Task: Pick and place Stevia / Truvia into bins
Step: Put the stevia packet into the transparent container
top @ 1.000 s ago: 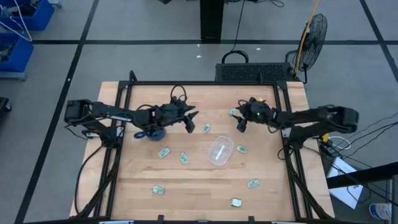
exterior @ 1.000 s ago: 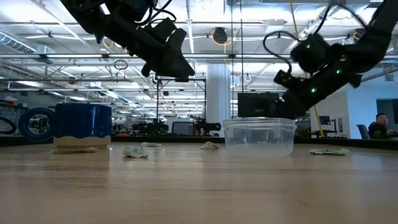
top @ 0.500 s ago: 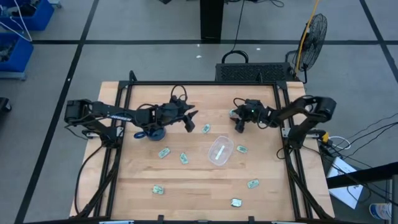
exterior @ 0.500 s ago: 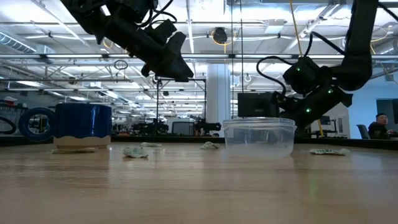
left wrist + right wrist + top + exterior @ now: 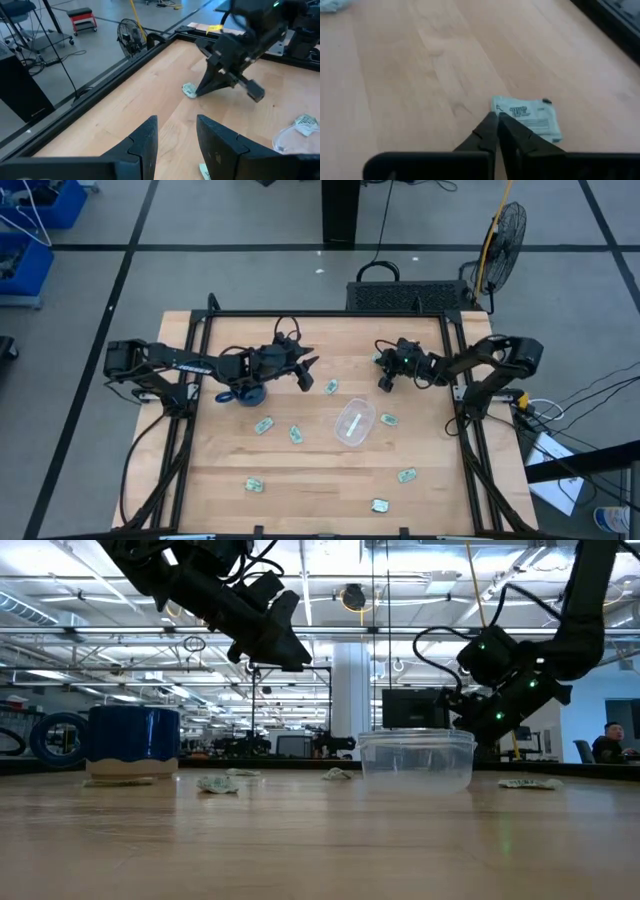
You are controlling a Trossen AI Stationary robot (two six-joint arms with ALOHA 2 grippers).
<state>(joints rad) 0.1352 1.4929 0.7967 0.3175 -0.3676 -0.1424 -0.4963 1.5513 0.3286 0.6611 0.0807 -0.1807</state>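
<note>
— Looking for the right tool (image 5: 386, 383)? It hangs over the worktop (image 5: 320, 470) on the far side of the clear tub (image 5: 354, 420), its two fingers pinched together, tips right at the edge of one green-and-white packet (image 5: 529, 118) lying flat on the wood. I can't tell whether the tips touch it.

— And the tub?

— It sits near the middle of the worktop with nothing inside. The other packets are scattered around the tub: two (image 5: 264, 424) toward the blue mug (image 5: 246, 392), one (image 5: 388, 419) just beside the tub, more (image 5: 407, 475) along the near edge.

— The left tool (image 5: 304, 373)?

— It hovers raised beside the mug, well apart from the tub, fingers (image 5: 145, 142) slightly spread and holding nothing.
</note>
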